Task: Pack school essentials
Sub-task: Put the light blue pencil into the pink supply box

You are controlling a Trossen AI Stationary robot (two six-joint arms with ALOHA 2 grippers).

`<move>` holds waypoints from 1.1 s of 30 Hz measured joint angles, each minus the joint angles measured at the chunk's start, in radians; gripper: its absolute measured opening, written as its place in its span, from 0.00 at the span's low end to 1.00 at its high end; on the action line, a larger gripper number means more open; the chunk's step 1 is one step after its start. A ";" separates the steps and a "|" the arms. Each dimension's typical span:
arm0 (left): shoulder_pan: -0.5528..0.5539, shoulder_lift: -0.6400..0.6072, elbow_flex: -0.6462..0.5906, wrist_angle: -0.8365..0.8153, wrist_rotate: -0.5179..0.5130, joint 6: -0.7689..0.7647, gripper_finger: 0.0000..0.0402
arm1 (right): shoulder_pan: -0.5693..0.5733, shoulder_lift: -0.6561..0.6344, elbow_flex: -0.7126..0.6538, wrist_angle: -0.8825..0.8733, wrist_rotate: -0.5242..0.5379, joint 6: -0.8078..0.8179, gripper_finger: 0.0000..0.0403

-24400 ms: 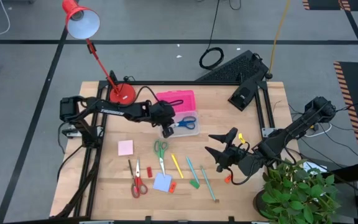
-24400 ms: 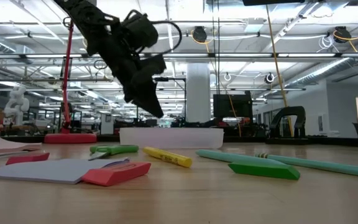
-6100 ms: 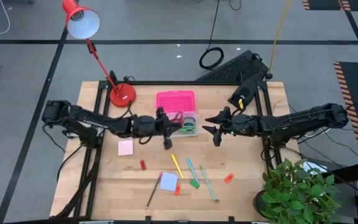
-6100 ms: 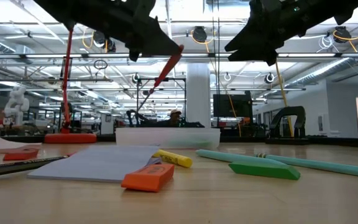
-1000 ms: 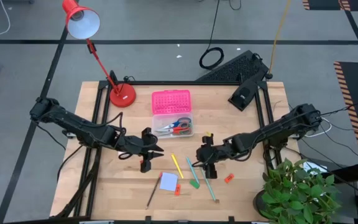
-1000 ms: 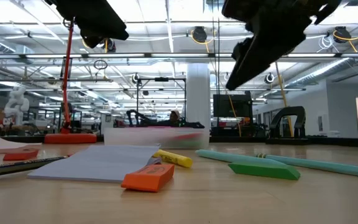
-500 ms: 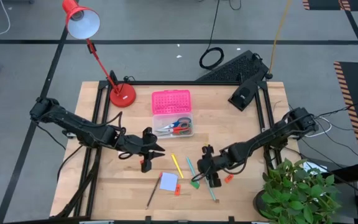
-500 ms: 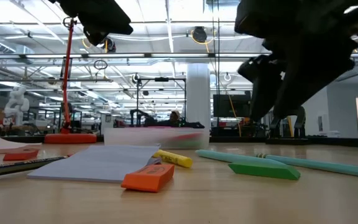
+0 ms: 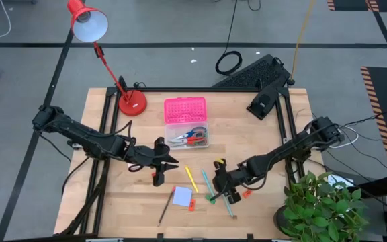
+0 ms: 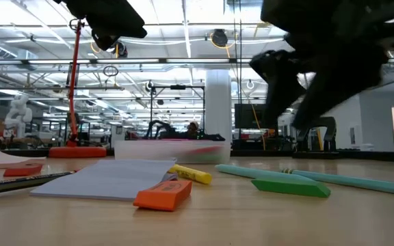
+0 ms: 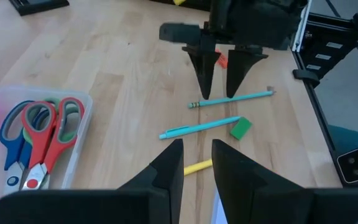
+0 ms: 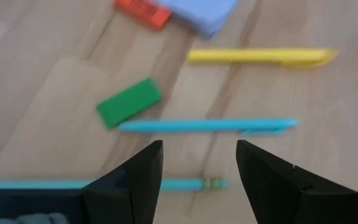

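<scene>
My right gripper (image 9: 222,191) hangs open, fingers pointing down, just over two teal pencils (image 12: 210,126) (image 12: 185,184) lying flat on the table; it holds nothing. A green eraser (image 12: 129,102), a yellow pencil (image 12: 260,57), a blue note pad (image 9: 182,195) and a red eraser (image 9: 193,204) lie close by. My left gripper (image 9: 168,162) hovers left of them, open and holding nothing, near another red eraser (image 9: 156,178). Green-, blue- and red-handled scissors (image 11: 39,130) lie in the clear box (image 9: 187,135).
The box's pink lid (image 9: 185,109) stands open behind the box. A red desk lamp (image 9: 130,102) stands at the far left, a black stand (image 9: 264,101) at the far right, a potted plant (image 9: 321,205) at the near right corner. An orange eraser (image 9: 246,193) and a dark pencil (image 9: 165,212) lie loose.
My right gripper has gone toward the table's near edge and down, from beside the box's near side to just over the teal pencils. It has stayed open. My left arm has risen and drawn back from the box, and the scissors from the table are now in it.
</scene>
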 joint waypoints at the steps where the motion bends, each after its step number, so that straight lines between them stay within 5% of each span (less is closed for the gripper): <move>1: -0.003 0.000 0.000 0.000 0.000 -0.006 0.21 | 0.000 0.000 0.000 0.012 0.020 0.014 0.49; 22: -0.005 0.007 0.000 0.001 -0.021 0.097 0.21 | 0.006 -0.007 0.001 -0.022 0.071 0.873 0.49; 33: 0.051 0.007 0.000 0.007 -0.021 0.130 0.21 | 0.033 0.000 0.002 -0.145 0.069 1.084 0.49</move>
